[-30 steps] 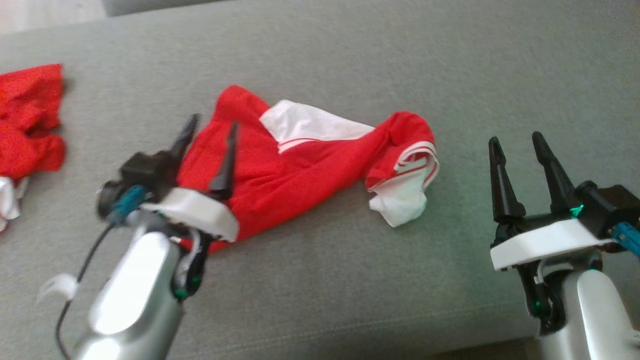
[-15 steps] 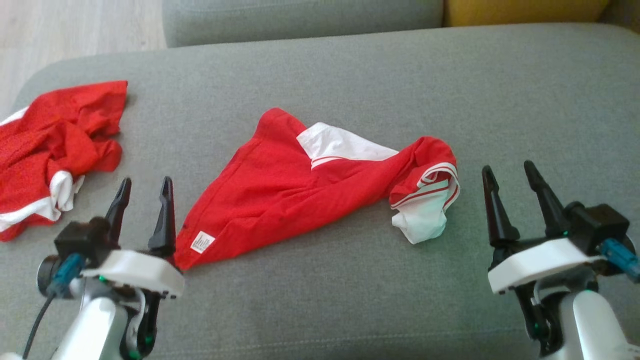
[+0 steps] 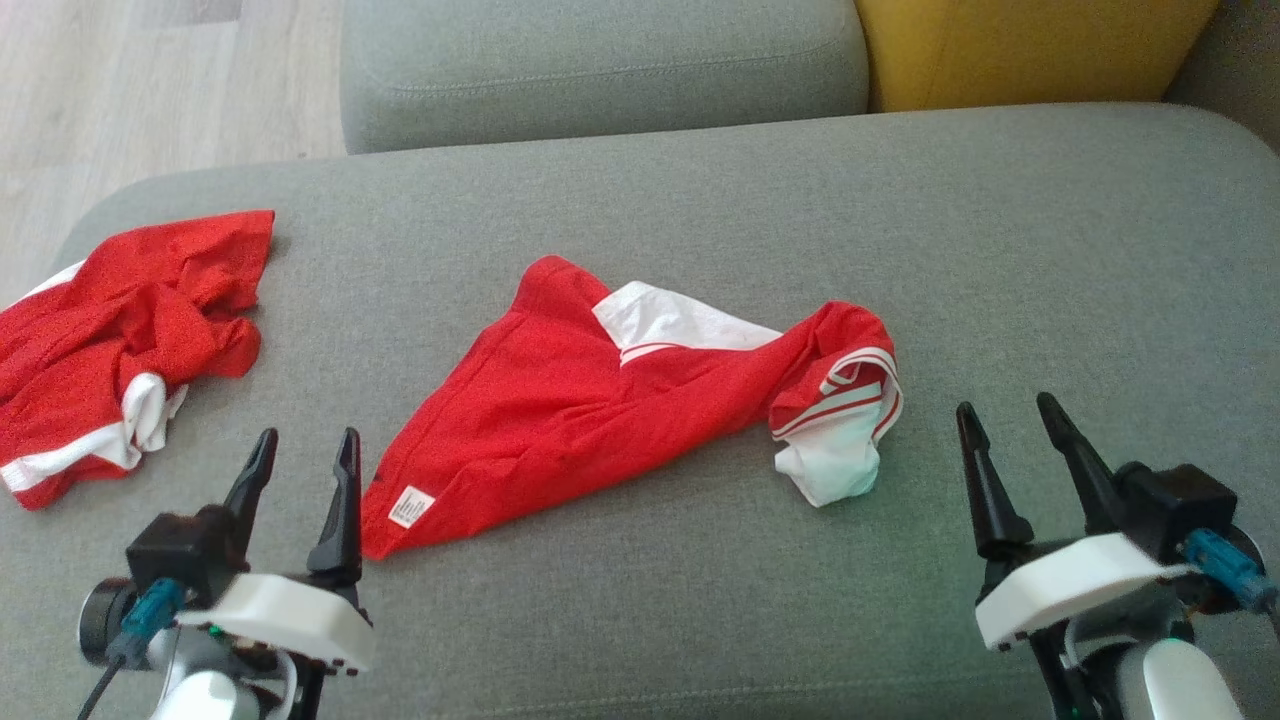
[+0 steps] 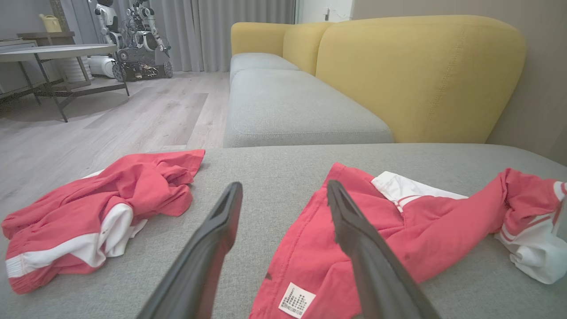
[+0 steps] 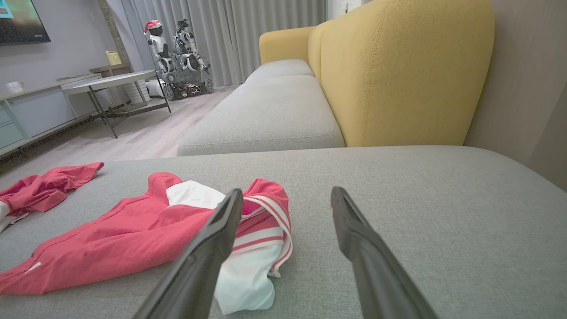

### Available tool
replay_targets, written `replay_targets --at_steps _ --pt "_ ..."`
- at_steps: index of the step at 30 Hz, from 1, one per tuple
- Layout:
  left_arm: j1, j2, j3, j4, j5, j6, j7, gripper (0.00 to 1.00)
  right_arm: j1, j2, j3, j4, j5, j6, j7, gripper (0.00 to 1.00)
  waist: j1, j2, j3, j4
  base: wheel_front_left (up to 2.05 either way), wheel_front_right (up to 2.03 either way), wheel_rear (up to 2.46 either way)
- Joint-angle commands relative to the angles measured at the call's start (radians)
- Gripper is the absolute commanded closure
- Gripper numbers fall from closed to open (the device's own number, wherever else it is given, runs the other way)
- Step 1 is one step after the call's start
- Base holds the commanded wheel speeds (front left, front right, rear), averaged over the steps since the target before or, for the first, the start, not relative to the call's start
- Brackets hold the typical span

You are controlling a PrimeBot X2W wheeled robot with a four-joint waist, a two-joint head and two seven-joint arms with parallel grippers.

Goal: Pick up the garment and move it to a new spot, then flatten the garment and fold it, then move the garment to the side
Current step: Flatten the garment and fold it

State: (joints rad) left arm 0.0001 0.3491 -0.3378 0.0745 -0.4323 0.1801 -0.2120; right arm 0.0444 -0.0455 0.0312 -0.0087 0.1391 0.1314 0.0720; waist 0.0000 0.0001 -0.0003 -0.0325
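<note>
**Flattening the garment: take both ends**

Both pincers hover empty with fingers parted. The left gripper (image 3: 309,438) is just beside the corner with the white label (image 3: 411,506), and the right gripper (image 3: 1003,404) is near the bunched white end. The red-and-white garment (image 3: 560,420) lies mid-cushion on the grey sofa seat (image 3: 700,620). Flattening it likely means pinching both ends and drawing them apart. There is open seat to the right and beyond. A second red garment (image 3: 120,330) crowds the left edge, and the yellow backrest (image 3: 1030,50) stands behind.

both the left claw (image 3: 305,455) and right claw (image 3: 1005,422) hover with fingers spread, gripping nothing.
</note>
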Motion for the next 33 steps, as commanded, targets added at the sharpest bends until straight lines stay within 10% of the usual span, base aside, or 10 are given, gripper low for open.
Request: replay_targets --at_steps 1,33 --pt "-0.041 0.033 0.042 -0.038 0.006 0.01 0.002 0.0 -0.024 -0.005 0.023 -0.045 -0.007 -0.001 0.007 0.0 0.0 -0.0001 -0.003 0.0 0.0 0.0 0.0" --pt "-0.036 0.037 0.034 -0.057 -0.014 0.029 0.008 0.0 -0.026 -0.005 0.002 -0.061 -0.001 -0.001 0.021 0.0 0.0 -0.0001 0.009 0.001 0.0 0.0 0.0"
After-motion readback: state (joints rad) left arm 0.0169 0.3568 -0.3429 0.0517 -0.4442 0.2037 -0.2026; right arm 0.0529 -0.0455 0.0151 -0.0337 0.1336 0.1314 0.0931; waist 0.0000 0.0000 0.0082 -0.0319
